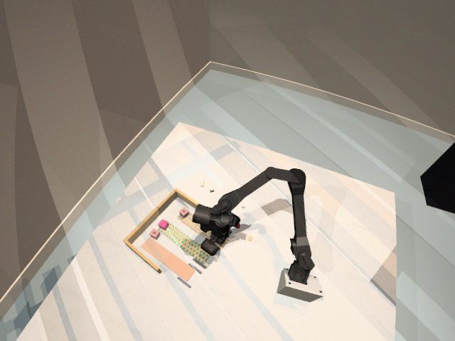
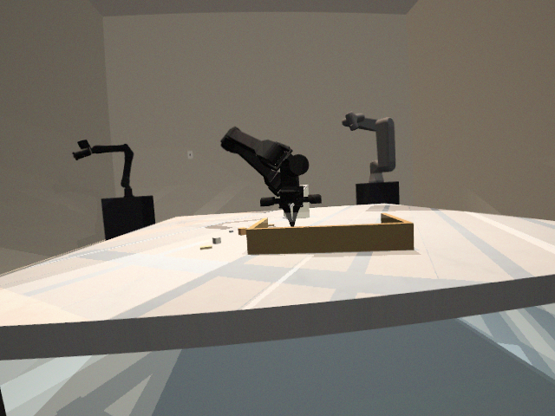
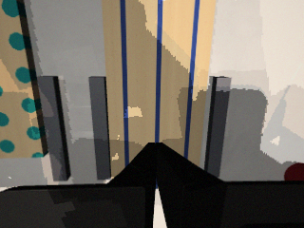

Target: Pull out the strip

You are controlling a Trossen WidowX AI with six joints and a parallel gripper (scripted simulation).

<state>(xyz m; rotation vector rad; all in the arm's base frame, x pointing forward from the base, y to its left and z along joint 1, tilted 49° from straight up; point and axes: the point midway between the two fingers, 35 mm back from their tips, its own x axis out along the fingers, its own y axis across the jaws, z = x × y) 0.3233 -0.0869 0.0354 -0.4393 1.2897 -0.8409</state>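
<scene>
Top view: my black parallel-jaw end effector [image 1: 220, 239] hangs over the near end of the tan strip with blue lines [image 1: 190, 222], just outside the open side of the tan wooden frame [image 1: 143, 226] on the pale worktop [image 1: 330, 315]. A pale pink cube [image 1: 183, 211] rests on that strip at its 10 o'clock end. A magenta cube [image 1: 163, 224] sits on the teal-dotted strip [image 1: 183, 240], another pale pink cube [image 1: 154, 233] at the end of the plain orange strip [image 1: 167, 258]. Which cube bears the label I cannot tell.

Exterior view: my end effector [image 2: 291, 222] points straight down, tips together behind the frame's [image 2: 329, 238] front wall.

Wrist view: my end effector [image 3: 157, 147] is closed on nothing, its joined tips over the blue-lined strip [image 3: 142, 85]; the dotted strip [image 3: 11, 95] lies at 9 o'clock.
</scene>
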